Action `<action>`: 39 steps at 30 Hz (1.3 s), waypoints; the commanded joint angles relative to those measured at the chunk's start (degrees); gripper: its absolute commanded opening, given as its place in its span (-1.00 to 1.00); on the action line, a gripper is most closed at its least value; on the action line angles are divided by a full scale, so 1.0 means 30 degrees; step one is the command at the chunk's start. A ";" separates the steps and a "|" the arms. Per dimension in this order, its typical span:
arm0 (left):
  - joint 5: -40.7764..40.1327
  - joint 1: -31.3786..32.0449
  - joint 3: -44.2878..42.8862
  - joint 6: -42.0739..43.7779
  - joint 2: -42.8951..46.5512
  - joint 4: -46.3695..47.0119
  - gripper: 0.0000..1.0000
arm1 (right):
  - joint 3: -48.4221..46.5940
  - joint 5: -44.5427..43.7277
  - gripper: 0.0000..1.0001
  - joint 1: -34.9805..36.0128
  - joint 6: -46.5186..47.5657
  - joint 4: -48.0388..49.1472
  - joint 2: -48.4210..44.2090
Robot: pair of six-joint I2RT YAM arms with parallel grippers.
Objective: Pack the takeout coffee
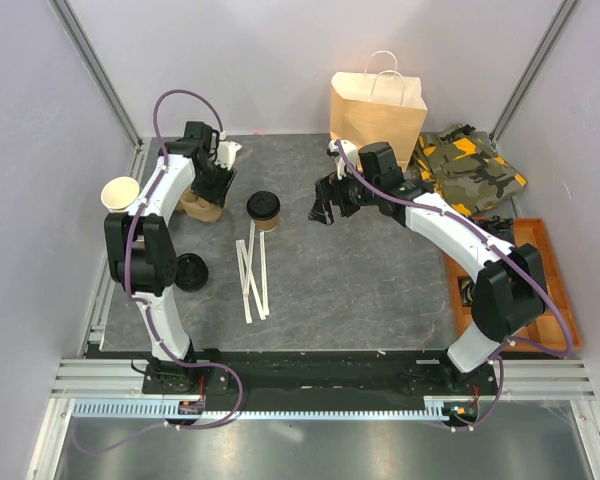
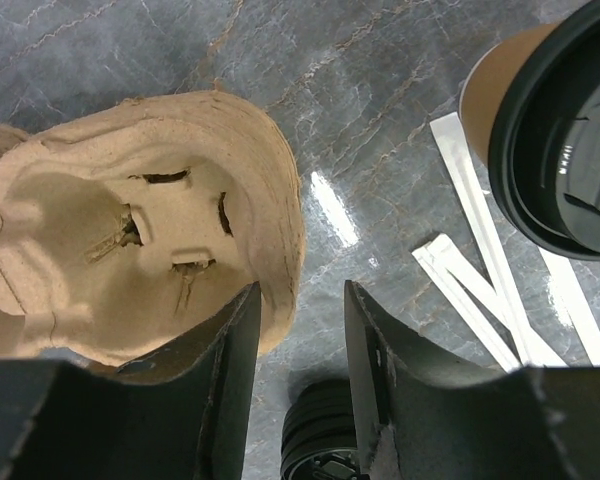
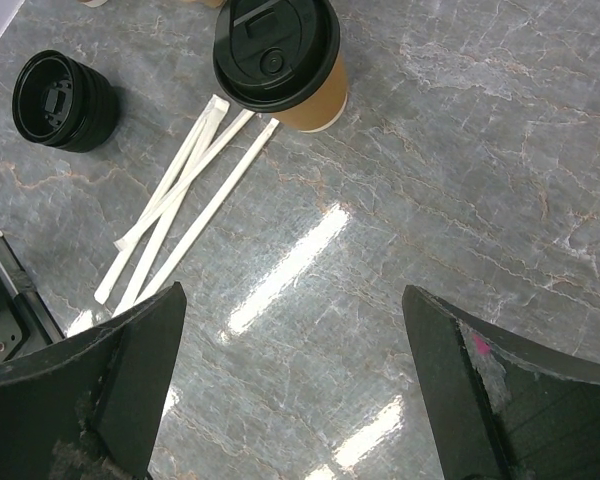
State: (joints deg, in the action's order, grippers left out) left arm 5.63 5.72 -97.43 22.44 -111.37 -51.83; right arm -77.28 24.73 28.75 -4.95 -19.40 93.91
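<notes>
We judge the step in hand to be the approach: nothing is packed yet. Our landmark is the pulp cup carrier [image 2: 130, 230]. The takeout coffee [image 1: 263, 208] stands upright on the table just to the right of the carrier, apart from it, with its black lid on.

The left gripper [image 2: 302, 300] hangs over the right edge of the carrier. Its jaws are about half open and the table shows between them. The rim of the carrier lies just beside the left finger, but we cannot tell if it touches. It holds nothing.

The right gripper [image 3: 295, 295] hovers further to the right of the carrier, beyond the coffee. Its jaws are spread fully wide and nothing is between them.

The paper bag [image 1: 377, 115] stands behind and well to the right of the carrier, with its mouth upward.

We think the next move calls for the left gripper to close gently on the carrier's rim, because the pulp wall can buckle.
</notes>
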 commanded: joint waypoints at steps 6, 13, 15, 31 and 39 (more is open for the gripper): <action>-0.0849 0.0028 -0.0893 0.0724 -0.0317 0.0930 -0.28 | -0.0433 0.0516 0.96 -0.0033 -0.0400 0.0255 -0.0043; -0.1085 0.0028 -0.1098 0.0754 -0.0113 0.1105 -0.44 | -0.0462 0.0692 0.96 -0.0033 -0.0518 0.0372 0.0074; -0.1143 0.0028 -0.1040 0.0754 0.0004 0.1165 -0.52 | -0.0462 0.0692 0.96 -0.0033 -0.0518 0.0343 0.0074; -0.0763 0.0028 -0.1069 0.0871 0.0824 0.1311 -0.96 | -0.0374 0.0750 0.96 -0.0033 -0.0517 0.0431 -0.0014; -0.0734 0.0028 -0.1625 0.0812 0.1674 0.1253 -0.96 | -0.0433 0.0838 0.96 -0.0033 -0.0518 0.0431 -0.0014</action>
State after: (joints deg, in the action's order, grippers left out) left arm 3.18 5.87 -98.96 22.87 -111.33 -50.41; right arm -77.28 26.11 28.75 -6.22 -19.38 93.91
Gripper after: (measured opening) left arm 0.033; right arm 0.982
